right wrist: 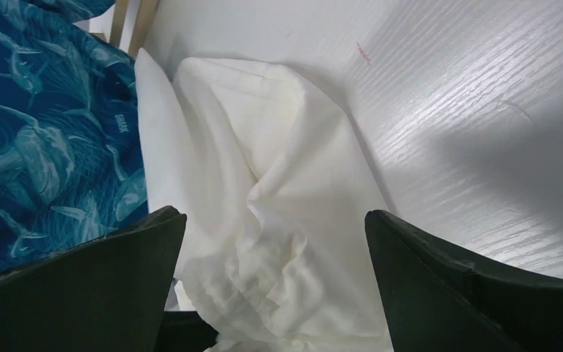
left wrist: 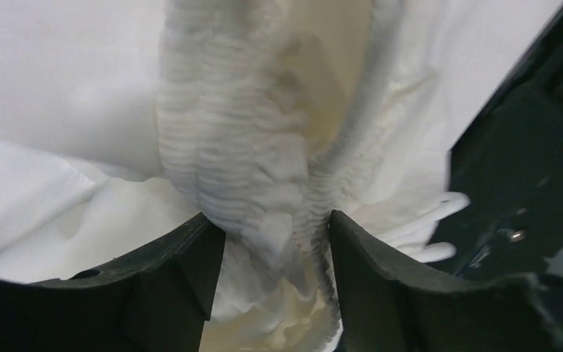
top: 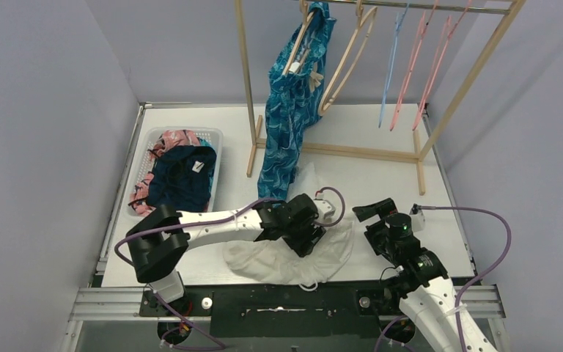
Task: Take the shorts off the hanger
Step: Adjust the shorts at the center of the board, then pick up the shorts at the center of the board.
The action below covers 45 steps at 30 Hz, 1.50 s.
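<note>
White shorts point(top: 264, 262) crumpled, elastic-gathered; left claw point(left wrist: 275, 229) half open over them; right claw point(right wrist: 275, 220) wide, empty.

- white-and-black left arm point(top: 212, 224) reaches low across to its right, black two-finger left gripper point(left wrist: 275, 227) half open over the white gathered-fabric shorts point(left wrist: 227, 147)
- black right gripper point(right wrist: 275, 220) just hangs nearby, jaws wide apart
</note>
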Available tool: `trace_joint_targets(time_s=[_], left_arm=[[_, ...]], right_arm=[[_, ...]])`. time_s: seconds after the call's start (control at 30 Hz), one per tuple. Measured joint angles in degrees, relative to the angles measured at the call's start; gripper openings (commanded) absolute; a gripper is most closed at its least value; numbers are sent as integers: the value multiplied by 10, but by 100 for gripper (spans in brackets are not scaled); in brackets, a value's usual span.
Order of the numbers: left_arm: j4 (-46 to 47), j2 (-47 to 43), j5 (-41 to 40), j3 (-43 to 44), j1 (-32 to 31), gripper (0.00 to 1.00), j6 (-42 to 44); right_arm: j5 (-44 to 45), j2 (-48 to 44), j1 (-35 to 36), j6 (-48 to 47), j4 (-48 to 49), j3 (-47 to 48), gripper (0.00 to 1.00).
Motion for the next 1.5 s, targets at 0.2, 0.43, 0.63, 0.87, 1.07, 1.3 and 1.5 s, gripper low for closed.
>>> trace_joint_targets(time_s=[0.2, 0.43, 0.63, 0.87, 1.07, 1.3, 1.5], left_arm=[[35, -22, -4, -90, 16, 73, -28], [106, -63, 25, -120, 27, 79, -43], [131, -9, 42, -129, 12, 80, -49], [148, 6, -2, -141, -1, 7, -68], [155, -48, -44, -182, -5, 0, -84], [122, -249, -114, -216, 5, 0, -86], [65, -390, -179, -220, 102, 0, -93]], right_arm=[[2, -23, 0, 18, -5, 5, 99], [10, -35, 0, 54, -34, -5, 98], [-10, -39, 0, 75, -34, -29, 98], [-19, -39, 0, 96, -41, -31, 97], [-17, -39, 0, 104, -55, -31, 96], [-12, -35, 0, 104, -53, -31, 96], [-11, -22, 0, 103, -42, -40, 96]])
